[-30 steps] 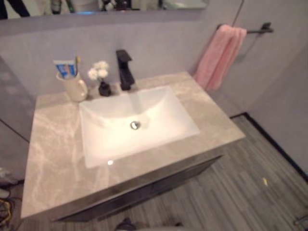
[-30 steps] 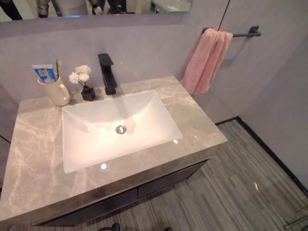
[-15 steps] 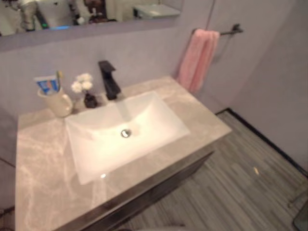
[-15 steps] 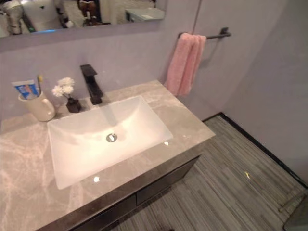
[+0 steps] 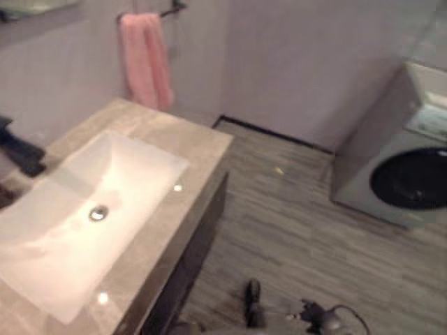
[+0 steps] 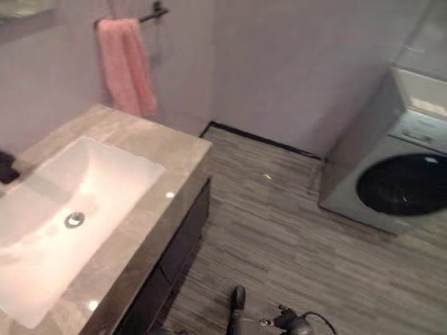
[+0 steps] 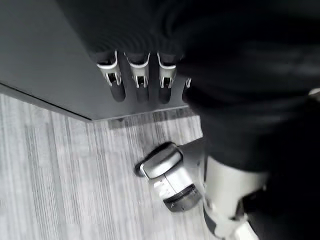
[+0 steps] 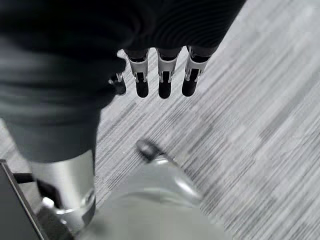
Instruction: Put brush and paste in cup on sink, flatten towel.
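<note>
— What's closest?

— The two hands, each seen in its own wrist view. The left hand (image 7: 137,82) hangs with its fingers (image 7: 114,80) straight and relaxed, holding nothing, in front of the dark cabinet front (image 7: 45,55) above the grey plank floor (image 7: 60,180). The right hand (image 8: 160,75) is the same: fingers (image 8: 165,80) loose and straight, empty, over the striped floor.

— And the sink?

— In the head views, the white basin (image 5: 77,209) sits in the marble-look countertop (image 5: 185,150) on the robot's left, its metal drain (image 5: 98,213) near the middle. A black faucet (image 5: 21,150) stands at the back edge, partly cut off by the frame.

— The towel?

— The pink towel (image 6: 126,66) hangs on a dark wall bar (image 6: 152,12) behind the far end of the countertop, draped in folds, its lower edge just above the counter. I can't find the cup, brush or paste here.

— Anything further out?

— On the right, well apart from the vanity, a grey washing machine (image 6: 391,174) with a dark round door (image 6: 401,185) stands against the wall.
</note>
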Robot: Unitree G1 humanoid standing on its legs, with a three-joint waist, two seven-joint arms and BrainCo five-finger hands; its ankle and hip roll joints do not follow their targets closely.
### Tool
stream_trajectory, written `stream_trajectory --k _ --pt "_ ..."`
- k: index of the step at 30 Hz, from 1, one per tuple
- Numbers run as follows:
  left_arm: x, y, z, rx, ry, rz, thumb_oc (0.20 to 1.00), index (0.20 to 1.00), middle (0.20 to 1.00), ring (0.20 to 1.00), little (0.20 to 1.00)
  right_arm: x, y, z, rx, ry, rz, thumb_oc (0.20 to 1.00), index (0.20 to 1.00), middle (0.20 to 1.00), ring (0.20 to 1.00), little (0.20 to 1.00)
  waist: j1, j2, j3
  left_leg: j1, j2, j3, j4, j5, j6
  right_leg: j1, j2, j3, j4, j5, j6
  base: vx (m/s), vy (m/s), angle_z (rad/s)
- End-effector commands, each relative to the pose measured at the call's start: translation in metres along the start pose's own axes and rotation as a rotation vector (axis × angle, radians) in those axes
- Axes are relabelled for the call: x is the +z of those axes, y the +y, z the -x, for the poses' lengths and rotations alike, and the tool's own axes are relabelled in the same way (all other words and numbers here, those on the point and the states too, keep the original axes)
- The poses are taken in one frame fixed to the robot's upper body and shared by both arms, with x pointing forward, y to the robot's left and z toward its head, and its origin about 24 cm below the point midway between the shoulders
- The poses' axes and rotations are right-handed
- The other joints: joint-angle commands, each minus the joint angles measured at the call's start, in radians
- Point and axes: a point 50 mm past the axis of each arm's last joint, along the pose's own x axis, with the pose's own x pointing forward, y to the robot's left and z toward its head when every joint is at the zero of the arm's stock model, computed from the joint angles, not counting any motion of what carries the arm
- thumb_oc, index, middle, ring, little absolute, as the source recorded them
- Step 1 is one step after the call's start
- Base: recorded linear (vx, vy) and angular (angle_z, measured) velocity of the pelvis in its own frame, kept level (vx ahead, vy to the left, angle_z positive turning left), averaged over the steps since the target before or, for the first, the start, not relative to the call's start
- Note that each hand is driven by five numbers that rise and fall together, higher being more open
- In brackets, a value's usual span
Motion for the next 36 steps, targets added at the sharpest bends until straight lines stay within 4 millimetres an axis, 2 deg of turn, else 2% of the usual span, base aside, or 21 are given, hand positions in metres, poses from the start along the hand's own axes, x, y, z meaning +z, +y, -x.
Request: stream_trajectory --k 1,2,3,4,9,14,17,18,19,21,22,24,28,29,31,36 --pt "0.043 0.030 -0.006 0.142 -0.124 0.047 1.000 1.000 1.000 1.000 1.000 -0.012 -0.044 0.005 -0.105 -0.003 0.082 1.000 1.000 1.000 1.000 1.000 -0.020 0.065 0.028 -0.013 -0.049 -0.150 -0.006 -0.026 0.052 0.121 -0.084 0.128 0.136 0.140 0.044 0.02 -0.157 -0.81" --pt "0.032 0.028 -0.005 0.138 -0.085 0.064 1.000 1.000 1.000 1.000 1.000 -0.021 -0.043 0.007 -0.104 0.022 0.096 1.000 1.000 1.000 1.000 1.000 -0.017 0.071 0.016 0.006 -0.045 -0.151 -0.037 -0.016 0.049 0.172 -0.105 0.055 0.195 0.100 0.043 0.04 -0.186 -0.25" --pt "0.026 0.029 -0.005 0.144 -0.064 0.125 1.000 1.000 1.000 1.000 1.000 -0.025 -0.044 0.008 -0.102 0.034 0.100 1.000 1.000 1.000 1.000 1.000 -0.003 0.071 0.009 0.002 -0.041 -0.144 -0.051 -0.003 0.047 0.189 -0.121 0.012 0.226 0.088 0.040 0.02 -0.235 -0.18" --pt "0.020 0.029 -0.004 0.151 -0.039 0.179 1.000 1.000 1.000 1.000 1.000 -0.027 -0.043 0.008 -0.097 0.041 0.100 1.000 1.000 1.000 1.000 1.000 0.001 0.065 0.002 0.002 -0.036 -0.142 -0.070 0.008 0.042 0.201 -0.118 0.004 0.223 0.075 0.035 -0.02 -0.263 -0.32" --pt "0.008 0.049 -0.001 0.235 -0.001 0.333 1.000 1.000 1.000 1.000 1.000 -0.025 -0.043 0.007 -0.101 0.040 0.067 1.000 1.000 1.000 1.000 1.000 0.037 0.009 -0.028 -0.025 0.021 -0.105 -0.131 0.061 -0.016 0.269 -0.028 0.016 0.000 0.066 0.026 0.00 -0.419 -0.49" --pt "0.013 0.067 0.000 0.291 -0.025 0.332 1.000 1.000 1.000 1.000 1.000 -0.029 -0.046 0.009 -0.109 0.032 0.061 1.000 1.000 1.000 1.000 1.000 0.008 -0.014 -0.015 -0.043 0.089 -0.143 -0.184 0.151 -0.076 0.283 0.054 0.008 -0.044 0.038 -0.020 0.00 -0.418 -0.20" --pt "0.017 0.068 0.000 0.293 -0.036 0.318 1.000 1.000 1.000 1.000 1.000 -0.034 -0.049 0.010 -0.115 0.046 0.081 1.000 1.000 1.000 1.000 1.000 0.001 -0.021 -0.009 -0.048 0.110 -0.157 -0.180 0.166 -0.091 0.298 0.082 0.009 -0.074 0.034 -0.036 -0.01 -0.224 0.26" --pt "0.019 0.069 0.000 0.295 -0.041 0.316 1.000 1.000 1.000 1.000 1.000 -0.034 -0.050 0.011 -0.119 0.048 0.085 1.000 1.000 1.000 1.000 1.000 0.003 -0.024 -0.002 -0.055 0.109 -0.173 -0.156 0.157 -0.089 0.309 0.091 0.013 -0.093 0.035 -0.042 -0.02 -0.243 0.07" --pt "0.025 0.068 -0.002 0.289 -0.053 0.321 1.000 1.000 1.000 1.000 1.000 -0.036 -0.051 0.011 -0.125 0.053 0.072 1.000 1.000 1.000 1.000 1.000 0.002 -0.025 0.009 -0.088 0.086 -0.188 -0.095 0.143 -0.086 0.327 0.088 0.005 -0.118 0.039 -0.041 -0.04 -0.162 -0.05" --pt "0.037 0.068 -0.003 0.277 -0.083 0.294 1.000 1.000 1.000 1.000 1.000 -0.040 -0.052 0.012 -0.137 0.064 0.062 1.000 1.000 1.000 1.000 1.000 -0.005 -0.024 0.013 -0.121 0.039 -0.176 -0.094 0.157 -0.083 0.336 0.076 -0.037 -0.124 0.055 -0.034 -0.05 -0.027 0.12" --pt "0.039 0.068 -0.004 0.274 -0.088 0.289 1.000 1.000 1.000 1.000 1.000 -0.040 -0.052 0.012 -0.134 0.069 0.064 1.000 1.000 1.000 1.000 1.000 0.000 -0.025 0.014 -0.120 0.030 -0.179 -0.099 0.159 -0.085 0.338 0.073 -0.046 -0.118 0.055 -0.033 -0.02 0.033 0.40" --pt "0.038 0.065 -0.004 0.266 -0.082 0.286 1.000 1.000 1.000 1.000 1.000 -0.035 -0.048 0.010 -0.119 0.058 0.067 1.000 1.000 1.000 1.000 1.000 0.012 -0.022 0.000 -0.099 -0.003 -0.232 -0.129 0.143 -0.074 0.338 0.070 -0.046 -0.110 0.056 -0.024 0.04 0.065 0.39" --pt "0.029 0.062 -0.004 0.264 -0.051 0.329 1.000 1.000 1.000 1.000 1.000 -0.025 -0.040 0.007 -0.121 0.025 0.003 1.000 1.000 1.000 1.000 1.000 0.007 -0.022 -0.031 -0.076 -0.018 -0.252 -0.161 0.148 -0.055 0.342 0.063 -0.043 -0.115 0.073 -0.022 0.05 0.099 -0.05" --pt "0.025 0.058 -0.004 0.256 -0.034 0.336 1.000 1.000 1.000 1.000 1.000 -0.018 -0.033 0.006 -0.110 0.001 -0.017 1.000 1.000 1.000 1.000 1.000 0.010 -0.022 -0.040 -0.062 -0.024 -0.259 -0.171 0.140 -0.048 0.349 0.057 -0.035 -0.114 0.073 -0.017 0.06 0.112 -0.04" --pt "0.020 0.055 -0.004 0.250 -0.020 0.326 1.000 1.000 1.000 1.000 1.000 -0.013 -0.027 0.005 -0.098 -0.019 -0.034 1.000 1.000 1.000 1.000 1.000 0.012 -0.023 -0.046 -0.047 -0.025 -0.246 -0.179 0.135 -0.042 0.350 0.051 -0.027 -0.109 0.075 -0.011 0.06 0.142 -0.18" --pt "0.016 0.055 -0.003 0.255 -0.015 0.332 1.000 1.000 1.000 1.000 1.000 -0.011 -0.014 0.004 -0.067 -0.026 -0.028 1.000 1.000 1.000 1.000 1.000 0.025 -0.023 -0.055 -0.023 -0.038 -0.232 -0.184 0.113 -0.018 0.350 0.034 -0.009 -0.094 0.079 0.005 0.05 0.126 -0.23"
